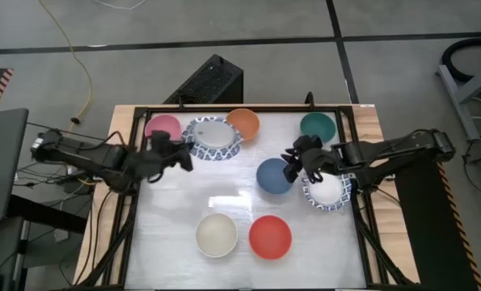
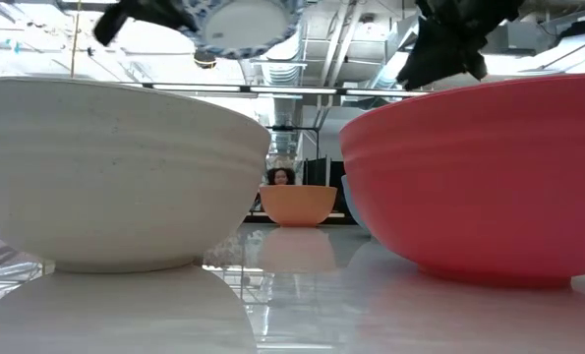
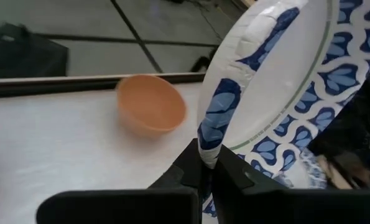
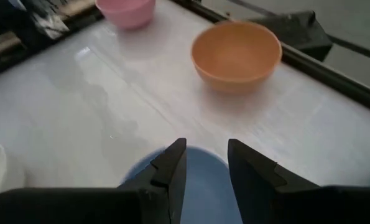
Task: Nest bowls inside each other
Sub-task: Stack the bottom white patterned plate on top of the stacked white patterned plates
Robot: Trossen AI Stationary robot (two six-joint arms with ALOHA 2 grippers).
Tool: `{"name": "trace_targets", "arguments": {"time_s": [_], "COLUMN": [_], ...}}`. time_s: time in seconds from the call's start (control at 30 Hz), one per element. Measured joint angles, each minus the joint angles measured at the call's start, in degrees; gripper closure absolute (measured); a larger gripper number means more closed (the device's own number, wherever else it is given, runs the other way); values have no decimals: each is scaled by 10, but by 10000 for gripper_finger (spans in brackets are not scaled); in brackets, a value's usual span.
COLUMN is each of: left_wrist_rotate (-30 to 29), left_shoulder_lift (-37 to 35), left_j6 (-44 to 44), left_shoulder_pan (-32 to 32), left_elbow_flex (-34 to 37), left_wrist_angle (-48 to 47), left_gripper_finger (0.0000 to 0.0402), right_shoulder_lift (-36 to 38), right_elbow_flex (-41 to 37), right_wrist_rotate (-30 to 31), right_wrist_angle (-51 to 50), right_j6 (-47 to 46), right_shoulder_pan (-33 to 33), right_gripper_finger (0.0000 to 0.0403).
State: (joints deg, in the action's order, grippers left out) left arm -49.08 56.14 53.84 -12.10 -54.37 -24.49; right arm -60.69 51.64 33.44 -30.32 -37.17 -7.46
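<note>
From above, the left gripper (image 1: 178,153) sits at the far left of the table, its fingers pinched on the rim of a blue-patterned white bowl (image 1: 213,137) held up above the space between the pink bowl (image 1: 162,127) and the orange bowl (image 1: 242,123). The right gripper (image 1: 295,166) hovers with its tips at the right rim of the blue bowl (image 1: 272,176), fingers apart; a second patterned bowl (image 1: 327,191) lies just beside it on the right and the green bowl (image 1: 318,126) beyond. A cream bowl (image 1: 217,234) and a red bowl (image 1: 270,237) sit side by side at the near edge, well apart from both arms.

At table height, the cream bowl (image 2: 105,172) and red bowl (image 2: 479,177) fill the foreground; the patterned bowl (image 2: 241,25) hangs clear of the table, so it is lifted.

The left wrist camera shows the patterned bowl (image 3: 284,81) steeply tilted, its rim clamped between the two fingers (image 3: 191,168), with the orange bowl (image 3: 151,103) ahead.

The right wrist camera shows the blue bowl (image 4: 200,186) directly below the parted fingers (image 4: 172,165), the gap roughly straddling its far rim. The right arm is clearly the nearer one for it; a short descent would probably bring the rim between the jaws.
</note>
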Motion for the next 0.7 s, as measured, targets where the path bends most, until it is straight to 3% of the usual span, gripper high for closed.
{"name": "trace_targets", "arguments": {"time_s": [0.13,0.27,0.37,0.5,0.7], "left_wrist_rotate": [99,168,226,309,363], "left_shoulder_lift": [26,62,95,141,188], "left_j6": [-46,-56,-48,-46,-37], "left_shoulder_pan": [75,134,172,211,247], "left_elbow_flex": [0,0,0,0,0], "left_wrist_angle": [78,123,160,226,302], "left_gripper_finger": [400,400,400,400,400], "right_shoulder_lift": [20,38,48,48,27], "right_elbow_flex": [0,0,0,0,0], "right_wrist_rotate": [6,58,95,102,162], "right_wrist_angle": [8,24,48,96,181], "right_j6": [15,32,78,145,203], "right_shoulder_pan": [0,-12,-19,-18,-17], "right_gripper_finger": [265,265,265,265,265]}}
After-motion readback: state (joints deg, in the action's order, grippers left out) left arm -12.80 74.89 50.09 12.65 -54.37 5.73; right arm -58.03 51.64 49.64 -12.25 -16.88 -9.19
